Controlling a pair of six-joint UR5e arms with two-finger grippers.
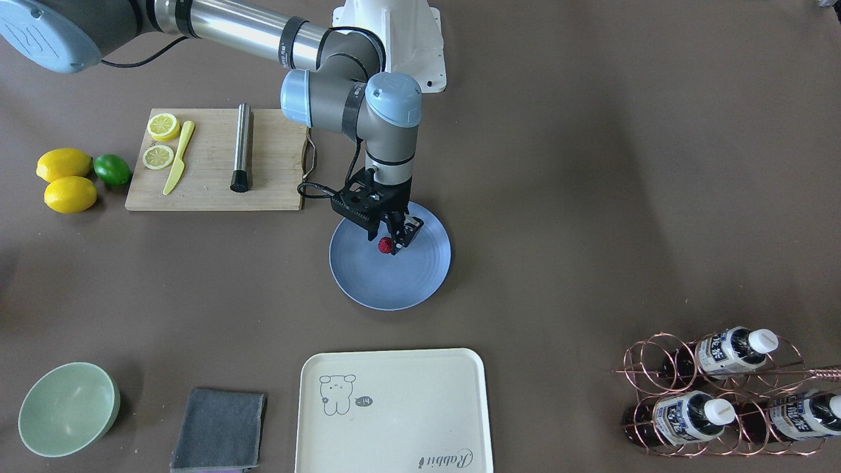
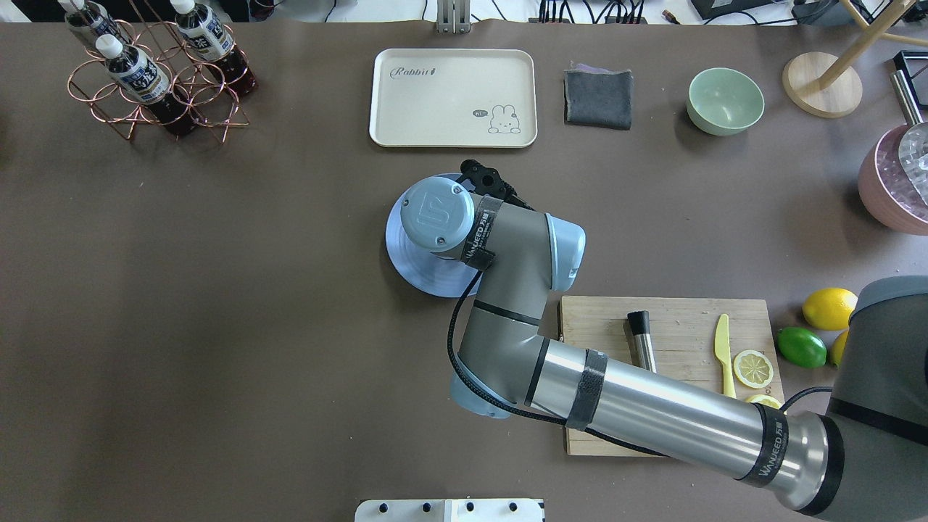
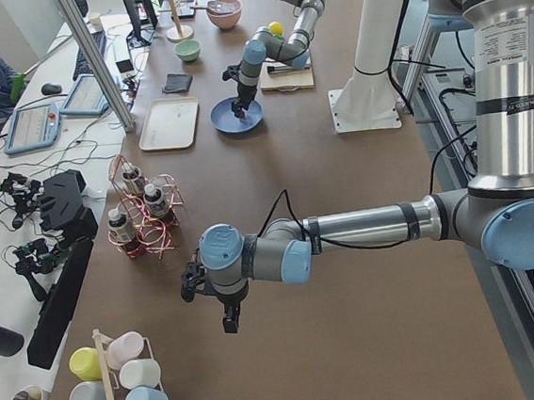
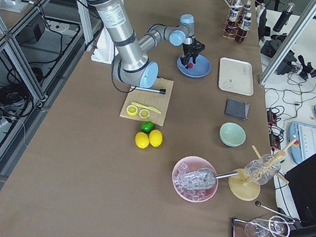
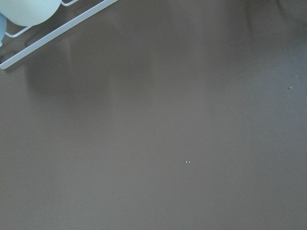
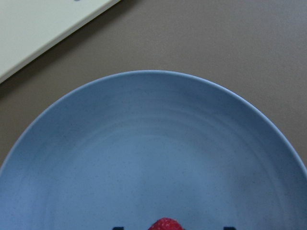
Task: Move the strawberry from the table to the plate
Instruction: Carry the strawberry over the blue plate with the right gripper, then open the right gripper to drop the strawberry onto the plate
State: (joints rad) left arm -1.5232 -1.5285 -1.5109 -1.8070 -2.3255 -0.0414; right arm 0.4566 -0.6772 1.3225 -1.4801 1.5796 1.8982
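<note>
The strawberry point(image 1: 385, 245) is small and dark red, and it sits over the inner part of the blue plate point(image 1: 394, 282) at the middle of the table point(image 1: 591, 197). My right gripper point(image 1: 393, 244) points down at it. In the right wrist view the strawberry point(image 6: 164, 224) shows at the bottom edge against the plate point(image 6: 153, 143), with a dark fingertip point(image 6: 118, 227) on either side and a strip of blue between each one and the berry, so the gripper is open. My left gripper point(image 3: 230, 325) hangs over bare table far from the plate, and I cannot tell its state.
A wooden cutting board point(image 1: 210, 190) with lemon slices, a yellow knife and a steel muddler lies beside the plate. Two lemons point(image 1: 66, 177) and a lime point(image 1: 112, 169) are beyond it. A cream tray point(image 1: 394, 407), grey cloth point(image 1: 220, 427), green bowl point(image 1: 66, 407) and bottle rack point(image 1: 723, 394) line the far side.
</note>
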